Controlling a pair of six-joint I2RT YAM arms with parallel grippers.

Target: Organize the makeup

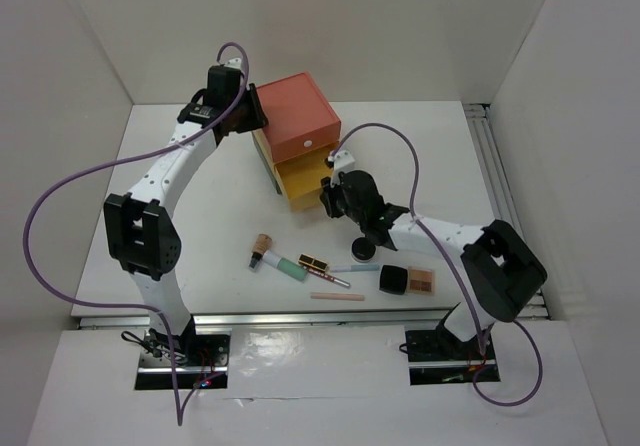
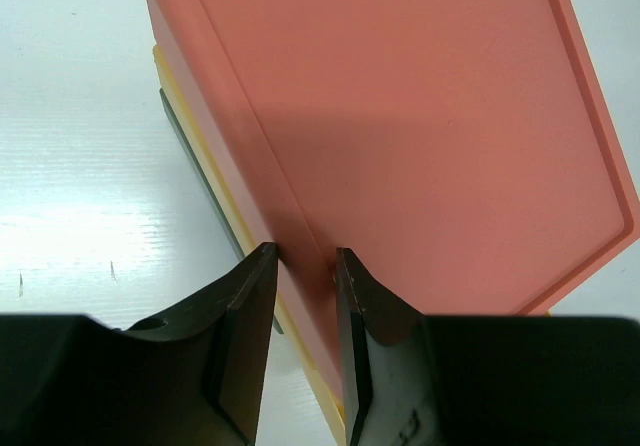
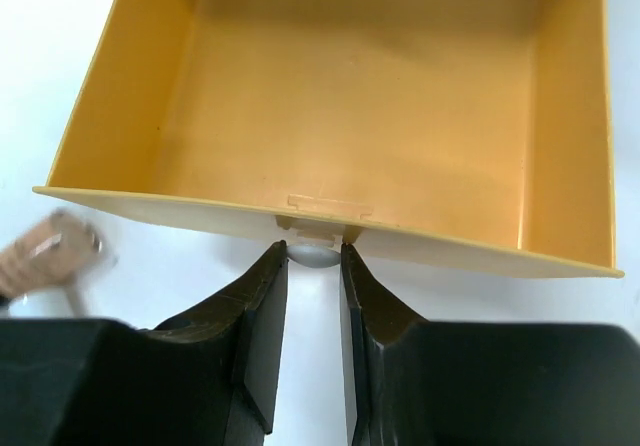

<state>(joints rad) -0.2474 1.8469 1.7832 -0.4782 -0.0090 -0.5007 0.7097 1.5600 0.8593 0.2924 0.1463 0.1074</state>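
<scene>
The makeup lies on the table in front of the drawer box (image 1: 297,114): a tan foundation bottle (image 1: 263,241), a mint-green tube (image 1: 286,265), a lipstick (image 1: 314,262), a thin pink pencil (image 1: 337,296), a round black compact (image 1: 365,247), a black square case (image 1: 393,279) and an eyeshadow palette (image 1: 423,280). My left gripper (image 1: 256,118) is shut on the back left edge of the box's orange top (image 2: 420,116), and the wrist view shows it (image 2: 303,258) straddling that edge. My right gripper (image 1: 328,188) is shut on the grey knob (image 3: 316,257) of the pulled-out, empty yellow drawer (image 3: 350,86).
White walls enclose the table on the left, back and right. A rail (image 1: 495,166) runs along the right side. A blurred tan foundation bottle shows left of the right gripper. The purple cables loop over both arms.
</scene>
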